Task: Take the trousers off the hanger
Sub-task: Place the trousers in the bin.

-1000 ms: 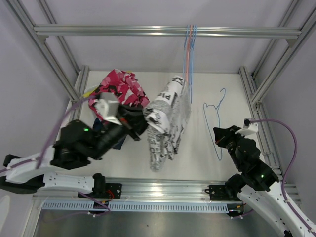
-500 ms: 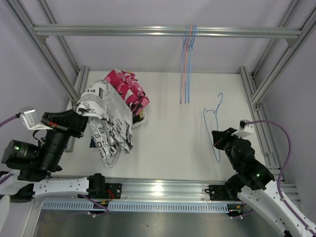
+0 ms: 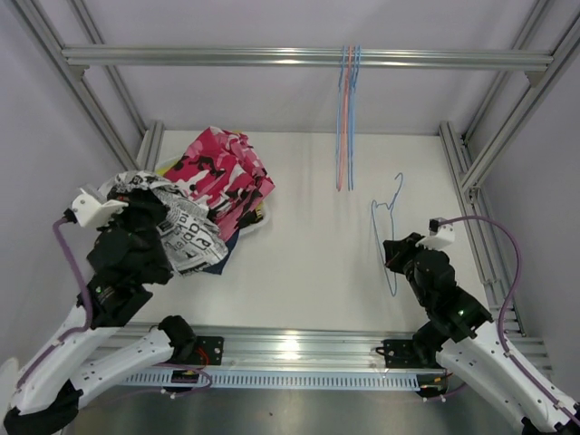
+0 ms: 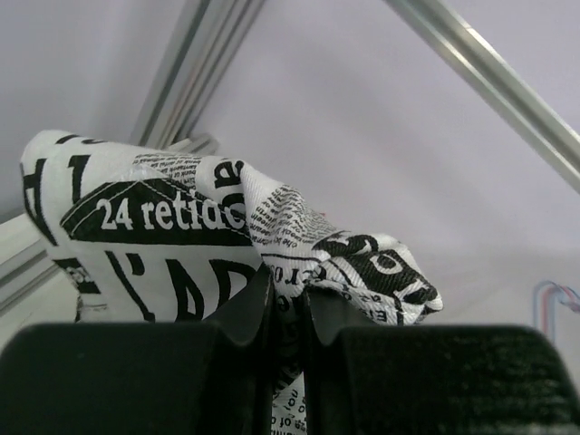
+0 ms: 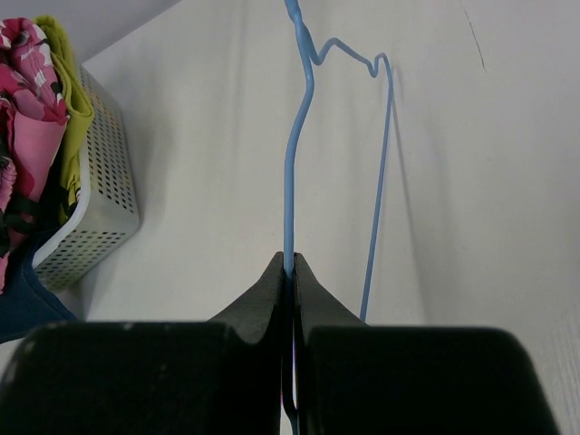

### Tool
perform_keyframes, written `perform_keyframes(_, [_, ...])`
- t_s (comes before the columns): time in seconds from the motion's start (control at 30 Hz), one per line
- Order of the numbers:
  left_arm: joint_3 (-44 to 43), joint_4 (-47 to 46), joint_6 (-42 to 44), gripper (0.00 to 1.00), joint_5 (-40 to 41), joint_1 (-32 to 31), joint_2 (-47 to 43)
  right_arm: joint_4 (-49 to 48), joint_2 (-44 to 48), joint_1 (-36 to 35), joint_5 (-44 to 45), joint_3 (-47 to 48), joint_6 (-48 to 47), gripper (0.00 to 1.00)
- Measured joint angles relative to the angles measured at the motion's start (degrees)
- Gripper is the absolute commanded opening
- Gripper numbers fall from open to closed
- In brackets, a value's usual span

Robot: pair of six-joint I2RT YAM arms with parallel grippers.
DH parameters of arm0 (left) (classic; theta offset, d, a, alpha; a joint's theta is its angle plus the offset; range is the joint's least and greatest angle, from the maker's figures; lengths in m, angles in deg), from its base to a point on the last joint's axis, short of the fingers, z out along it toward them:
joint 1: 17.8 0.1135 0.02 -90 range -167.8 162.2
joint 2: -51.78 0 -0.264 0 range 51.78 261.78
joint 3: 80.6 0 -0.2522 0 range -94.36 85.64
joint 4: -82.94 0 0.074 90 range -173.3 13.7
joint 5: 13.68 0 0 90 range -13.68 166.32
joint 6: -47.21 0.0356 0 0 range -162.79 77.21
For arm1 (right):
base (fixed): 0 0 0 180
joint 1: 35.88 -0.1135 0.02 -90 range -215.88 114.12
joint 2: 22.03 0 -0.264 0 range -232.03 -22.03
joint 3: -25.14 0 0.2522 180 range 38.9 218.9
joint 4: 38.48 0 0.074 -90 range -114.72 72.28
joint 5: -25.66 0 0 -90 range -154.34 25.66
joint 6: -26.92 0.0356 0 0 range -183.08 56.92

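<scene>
Left hand [image 4: 283, 292] pinches crumpled newsprint-lettered trousers [image 4: 163, 237] — cotton, perhaps.

Top camera: mounted above and behind both arm bases, facing down and forward over the table [image 3: 308, 245]. Wide, distant view.

Left wrist camera: sat just behind the left claw [image 4: 288, 301], facing along its fingers and tilted up toward a frame bar [image 4: 489, 82]. Very close; newsprint trousers [image 4: 163, 217] filled the space ahead of the tips.

Right wrist camera: sat behind the right claw [image 5: 290, 265], facing forward and down. Blue hanger [image 5: 288, 208] ran ahead of the tips, basket [image 5: 104, 181] to the left.

Overlap: top and right wrist views shared hanger and basket; top and left wrist views shared the trousers.
</scene>
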Motion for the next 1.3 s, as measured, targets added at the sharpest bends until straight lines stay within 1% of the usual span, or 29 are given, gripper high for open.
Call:
perform_keyframes(0.1, [0.0, 4.7, -8.5, 0.01, -0.2, 5.0, 4.3, -1.2, -1.1, 0.3, -0.2, 0.0, 0.0, 0.00])
perform_keyframes(0.17, [-0.1, 6.4, -12.4, 0.00, -1.5, 7.9, 8.1, -1.9, -1.8, 0.4, -0.4, 0.0, 0.0, 0.00])
perform_keyframes(0.27, [-0.2, 8.3, -17.8, 0.01, -5.7, 12.6, 15.3, -3.1, -2.7, 0.8, -0.9, -0.1, -0.1, 0.00])
perform_keyframes(0.37, [-0.5, 8.1, -20.7, 0.01, -12.5, 17.4, 23.1, -4.3, -3.7, 1.2, -1.2, -0.1, -0.5, 0.00])
perform_keyframes(0.43, [-1.4, 8.5, -21.2, 0.01, -16.7, 19.9, 27.5, -5.1, -4.7, 1.8, -1.3, -0.1, -1.0, 0.00])
perform_keyframes(0.53, [-3.5, 7.7, -20.3, 0.00, -21.4, 21.6, 31.5, -6.8, -6.5, 3.3, -2.0, -0.3, -1.8, 0.00])
perform_keyframes(0.67, [-10.7, 7.6, -17.7, 0.01, -25.6, 22.8, 36.8, -9.7, -9.0, 7.5, -4.7, -1.1, -2.4, 0.00])
perform_keyframes(0.8, [-17.8, 7.2, -17.6, 0.01, -29.7, 25.2, 43.7, -12.6, -10.9, 11.6, -7.9, -2.5, -2.4, 0.00])
perform_keyframes(0.9, [-20.6, 8.0, -18.8, 0.01, -32.7, 27.3, 49.4, -13.8, -11.6, 13.6, -9.9, -3.7, -2.4, 0.00])
perform_keyframes(0.93, [-20.9, 8.2, -19.4, 0.09, -33.5, 27.8, 51.2, -13.9, -11.6, 14.0, -10.4, -3.9, -2.4, 0.00])
perform_keyframes(0.97, [-20.9, 8.4, -20.2, 0.38, -34.3, 28.2, 53.0, -13.9, -11.6, 14.4, -10.8, -4.0, -2.4, 0.00])
perform_keyframes(1.0, [-20.9, 8.6, -20.6, 0.55, -34.7, 28.3, 54.4, -13.8, -11.3, 14.7, -11.3, -4.0, -2.4, 0.00])
perform_keyframes(1.03, [-20.9, 8.8, -21.1, 0.84, -35.2, 28.4, 56.1, -13.8, -11.1, 15.0, -11.5, -4.0, -2.4, 0.00])
perform_keyframes(1.07, [-20.9, 9.1, -21.6, 0.93, -35.8, 28.4, 57.6, -13.6, -10.6, 15.3, -12.0, -4.0, -2.4, 0.00])
perform_keyframes(1.1, [-20.8, 9.8, -22.7, 0.98, -36.5, 28.4, 59.3, -13.3, -9.8, 15.5, -12.4, -4.0, -2.4, 0.00])
perform_keyframes(1.13, [-20.8, 10.2, -23.2, 0.99, -37.2, 28.4, 60.5, -12.8, -9.0, 15.7, -12.7, -3.9, -2.4, 0.00])
perform_keyframes(1.3, [-21.4, 12.5, -23.2, 0.99, -41.1, 28.3, 61.2, -9.1, -4.3, 16.0, -13.9, -2.7, -3.1, 0.00])
